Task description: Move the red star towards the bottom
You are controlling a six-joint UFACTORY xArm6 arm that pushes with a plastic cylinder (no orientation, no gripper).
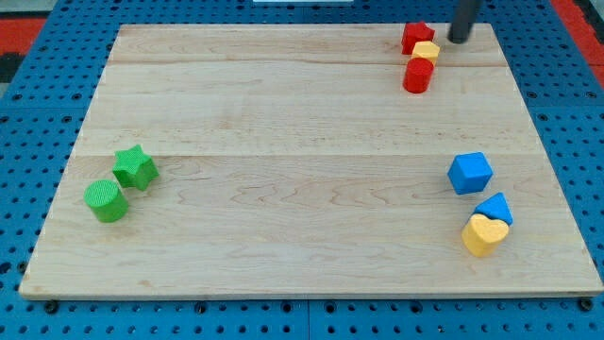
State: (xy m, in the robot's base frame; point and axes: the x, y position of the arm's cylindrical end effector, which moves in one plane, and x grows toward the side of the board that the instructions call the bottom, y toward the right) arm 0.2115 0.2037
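tip (pixel 458 40) sitting at 3 o'clock of red star (pixel 415 36) | no fingers showing, state untellable | risking dragging yellow block (pixel 427 50) and red cylinder (pixel 418 75) along toward 6 o'clock

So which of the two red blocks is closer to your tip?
The red star at the view's top, just left of my tip; the red cylinder sits lower, beyond the yellow block.

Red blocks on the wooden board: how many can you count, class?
2, both near the view's top right: a red star-like block and a red cylinder block, with a small yellow block between them. None seems hidden.
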